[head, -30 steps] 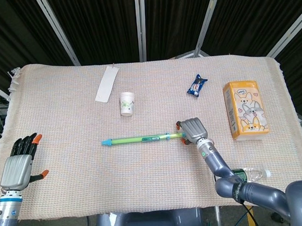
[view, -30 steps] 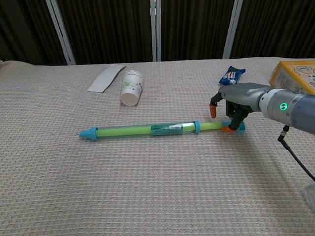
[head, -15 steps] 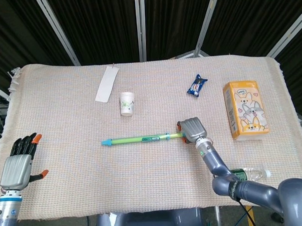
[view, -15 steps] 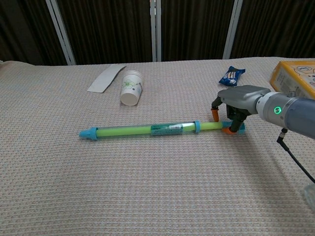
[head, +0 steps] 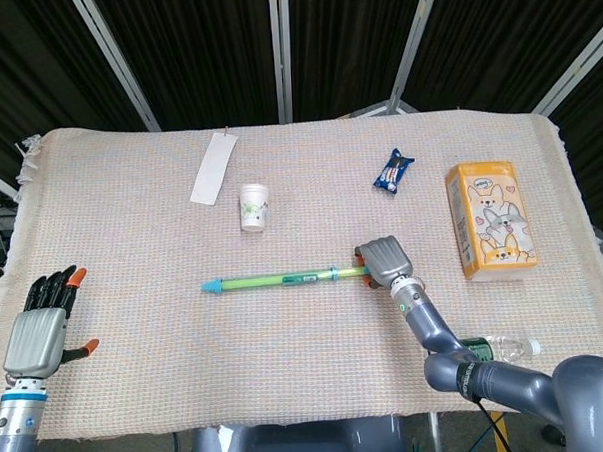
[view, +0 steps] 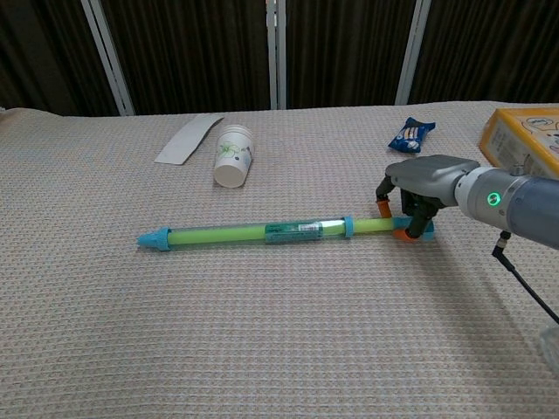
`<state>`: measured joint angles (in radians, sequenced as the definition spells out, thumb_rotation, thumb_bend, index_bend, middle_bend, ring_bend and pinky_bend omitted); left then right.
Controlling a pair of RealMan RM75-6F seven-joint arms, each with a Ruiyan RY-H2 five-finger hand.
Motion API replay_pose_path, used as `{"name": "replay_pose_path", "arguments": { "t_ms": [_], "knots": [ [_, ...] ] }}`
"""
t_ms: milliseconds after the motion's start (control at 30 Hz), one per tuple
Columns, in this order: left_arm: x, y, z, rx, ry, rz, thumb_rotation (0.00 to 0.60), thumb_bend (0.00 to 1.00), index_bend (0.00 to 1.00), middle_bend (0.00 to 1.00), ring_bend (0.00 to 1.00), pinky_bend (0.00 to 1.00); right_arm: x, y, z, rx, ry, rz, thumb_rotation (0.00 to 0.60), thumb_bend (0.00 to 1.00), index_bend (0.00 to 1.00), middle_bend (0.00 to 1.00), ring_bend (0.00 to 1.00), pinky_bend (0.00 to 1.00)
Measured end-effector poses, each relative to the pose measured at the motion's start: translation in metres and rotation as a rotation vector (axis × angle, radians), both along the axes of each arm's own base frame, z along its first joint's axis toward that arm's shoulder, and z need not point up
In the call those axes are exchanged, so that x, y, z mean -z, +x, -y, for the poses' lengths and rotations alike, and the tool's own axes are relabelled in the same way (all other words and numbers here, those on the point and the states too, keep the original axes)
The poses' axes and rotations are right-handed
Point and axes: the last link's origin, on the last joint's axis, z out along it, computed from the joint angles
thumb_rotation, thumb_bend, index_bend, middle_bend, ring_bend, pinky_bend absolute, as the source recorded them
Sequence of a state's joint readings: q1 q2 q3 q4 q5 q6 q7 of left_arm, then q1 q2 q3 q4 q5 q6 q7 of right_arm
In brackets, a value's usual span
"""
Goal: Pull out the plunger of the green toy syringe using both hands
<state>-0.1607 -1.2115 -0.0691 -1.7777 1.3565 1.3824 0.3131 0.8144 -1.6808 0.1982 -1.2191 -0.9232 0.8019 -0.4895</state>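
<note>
The green toy syringe [head: 284,278] [view: 253,232] lies flat across the middle of the table, its blue tip pointing to the left. Its plunger rod sticks out on the right past a blue collar [view: 347,227]. My right hand [head: 384,260] [view: 423,185] sits over the plunger's end, fingers curled down around the blue end cap and gripping it. My left hand [head: 43,327] hovers at the table's left front edge, far from the syringe, fingers spread and holding nothing. It shows only in the head view.
A white paper cup [head: 254,206] lies behind the syringe, with a white paper strip [head: 213,168] further back. A blue snack packet [head: 392,169] and an orange tissue box [head: 489,218] lie at the right. A plastic bottle [head: 502,348] is at the front right edge.
The right hand has lowered and closed more tightly on the plunger end. The syringe has shifted slightly to the left. The left hand has barely moved.
</note>
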Motion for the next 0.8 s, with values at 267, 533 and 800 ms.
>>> {"name": "replay_pose_path", "arguments": {
  "t_ms": [267,533,800],
  "knots": [
    [0.009,0.009,-0.019,0.079,0.023,0.033,0.600,0.00,0.28,0.87,0.77,0.84,-0.003,0.002,-0.009,-0.001,0.005,0.025,0.600,0.48,0.70,1.00,1.00,1.00],
    [0.044,0.027,-0.053,0.167,-0.076,0.060,0.600,0.03,0.36,0.94,0.85,1.00,-0.009,0.004,-0.014,0.019,-0.008,0.032,0.600,0.51,0.70,1.00,1.00,1.00],
    [0.097,0.058,-0.091,0.161,-0.246,0.152,0.600,0.16,0.41,0.94,0.85,1.00,-0.012,0.003,-0.019,0.045,-0.007,0.025,0.600,0.51,0.70,1.00,1.00,1.00]
  ]
}}
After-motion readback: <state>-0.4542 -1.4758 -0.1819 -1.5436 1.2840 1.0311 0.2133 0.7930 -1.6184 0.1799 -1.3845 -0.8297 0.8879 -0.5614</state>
